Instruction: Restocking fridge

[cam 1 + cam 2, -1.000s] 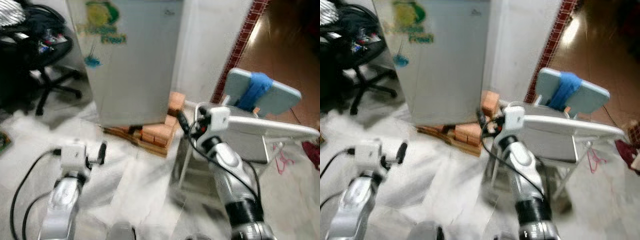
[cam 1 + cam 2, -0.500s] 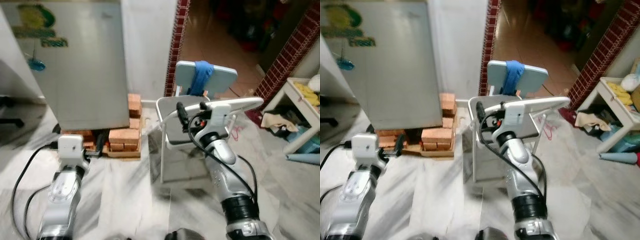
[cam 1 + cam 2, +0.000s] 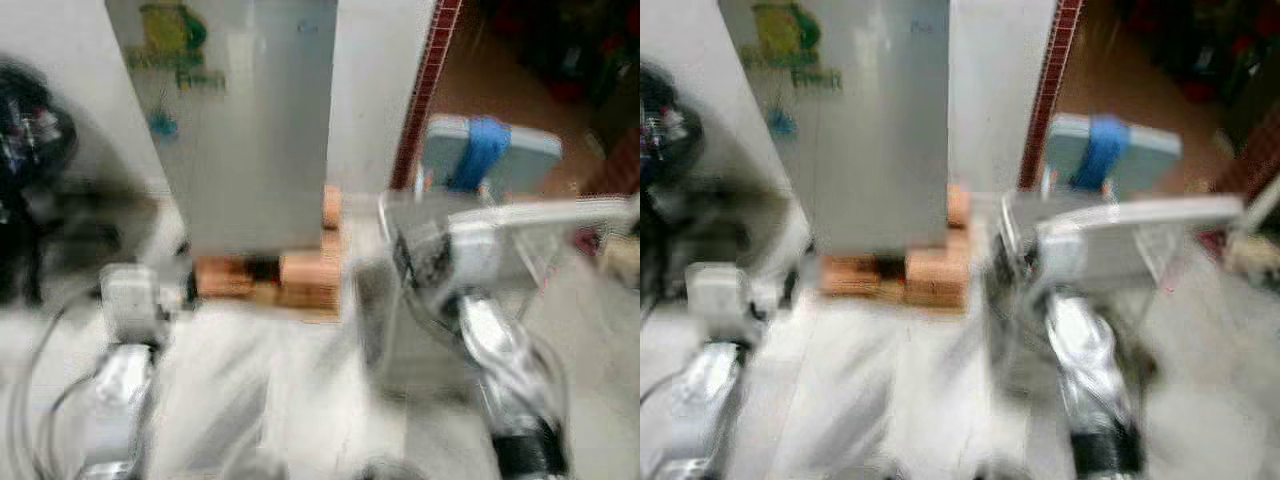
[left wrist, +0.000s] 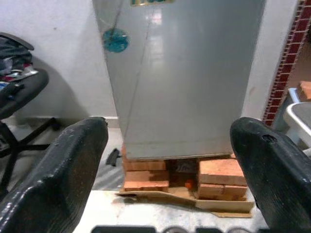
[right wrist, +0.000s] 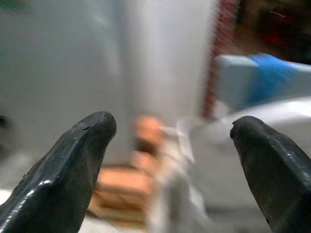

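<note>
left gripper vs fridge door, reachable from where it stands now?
Probably not yet. The left gripper is open and aimed squarely at the closed fridge, which sits raised on bricks. Nothing blocks the path, but bare floor lies between them, so the robot likely needs to step closer.

fridge [image 4: 180,77] on bricks [image 4: 218,177], chair [image 3: 490,200] to its right

Two silver arms, each ending in a pale boxy wrist block. The left gripper [image 4: 170,170] and right gripper [image 5: 170,165] carry thick, rounded, glossy black fingers. Dark cables seem to loop beside both forearms, though blur smears them.
</note>
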`<state>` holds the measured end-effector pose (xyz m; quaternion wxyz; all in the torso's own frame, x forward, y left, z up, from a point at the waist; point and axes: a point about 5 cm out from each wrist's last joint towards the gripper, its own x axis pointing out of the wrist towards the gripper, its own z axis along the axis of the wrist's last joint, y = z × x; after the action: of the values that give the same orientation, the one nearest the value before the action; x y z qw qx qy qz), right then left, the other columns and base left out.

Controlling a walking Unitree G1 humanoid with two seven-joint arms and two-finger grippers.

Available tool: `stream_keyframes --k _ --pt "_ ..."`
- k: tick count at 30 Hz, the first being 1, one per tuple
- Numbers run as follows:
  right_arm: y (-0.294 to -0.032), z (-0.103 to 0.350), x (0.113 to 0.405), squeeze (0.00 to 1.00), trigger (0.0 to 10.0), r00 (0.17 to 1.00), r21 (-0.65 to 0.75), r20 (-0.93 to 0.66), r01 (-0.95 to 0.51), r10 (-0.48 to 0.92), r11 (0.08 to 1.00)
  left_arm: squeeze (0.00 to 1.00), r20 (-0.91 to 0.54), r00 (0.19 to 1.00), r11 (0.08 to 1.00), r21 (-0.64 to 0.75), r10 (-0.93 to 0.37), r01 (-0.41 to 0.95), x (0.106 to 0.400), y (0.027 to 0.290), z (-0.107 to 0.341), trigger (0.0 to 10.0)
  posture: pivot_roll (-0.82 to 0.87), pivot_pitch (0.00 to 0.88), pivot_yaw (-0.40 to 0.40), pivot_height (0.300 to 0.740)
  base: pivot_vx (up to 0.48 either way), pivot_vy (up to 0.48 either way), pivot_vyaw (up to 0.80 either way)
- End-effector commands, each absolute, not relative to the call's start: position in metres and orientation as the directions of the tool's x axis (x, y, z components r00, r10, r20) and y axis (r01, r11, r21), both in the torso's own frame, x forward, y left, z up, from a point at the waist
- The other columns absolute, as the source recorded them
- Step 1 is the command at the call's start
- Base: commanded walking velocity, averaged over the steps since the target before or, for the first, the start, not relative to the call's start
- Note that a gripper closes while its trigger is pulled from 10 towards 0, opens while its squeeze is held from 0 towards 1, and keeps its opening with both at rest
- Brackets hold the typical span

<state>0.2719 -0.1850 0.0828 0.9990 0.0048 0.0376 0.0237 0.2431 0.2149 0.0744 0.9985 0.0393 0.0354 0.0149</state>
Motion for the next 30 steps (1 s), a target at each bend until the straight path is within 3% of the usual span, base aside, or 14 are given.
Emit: stream_keyframes --k 1,6,10,18,30 --pt "-0.184 0.091 0.272 0.0 10.0 0.999 -0.024 -0.041 0.008 -0.009 1.0 0.0 -0.054 0.997 0.993 0.108 0.063 -0.057 0.242 0.223 0.08 10.0 0.07 0.0 -0.012 0.74 0.0 0.48 0.0" --pt "-0.189 0.087 0.26 0.0 10.0 0.997 -0.086 -0.071 0.028 -0.034 0.996 0.0 -0.03 0.997 0.992 0.102 0.077 -0.073 0.241 0.218 0.085 10.0 0.09 0.0 -0.005 0.74 0.0 0.48 0.0" --pt "-0.19 0.085 0.247 0.0 10.0 0.993 0.017 -0.1 0.07 -0.068 0.997 0.0 -0.045 0.995 0.995 0.048 0.091 -0.088 0.234 0.203 0.084 10.0 0.06 0.0 -0.003 0.74 0.0 0.48 0.0" --pt "-0.175 0.085 0.255 0.0 10.0 0.997 0.002 -0.075 -0.004 0.004 1.0 0.0 -0.045 0.999 1.0 0.004 0.009 -0.009 0.242 0.181 0.075 10.0 0.04 0.0 -0.013 0.74 0.0 0.48 0.0" --pt "-0.172 0.091 0.258 0.0 10.0 0.999 0.053 -0.043 -0.026 0.028 0.998 0.0 -0.042 0.999 1.0 -0.013 -0.026 0.025 0.242 0.178 0.077 10.0 0.04 0.0 -0.009 0.74 0.202 0.42 -0.66"
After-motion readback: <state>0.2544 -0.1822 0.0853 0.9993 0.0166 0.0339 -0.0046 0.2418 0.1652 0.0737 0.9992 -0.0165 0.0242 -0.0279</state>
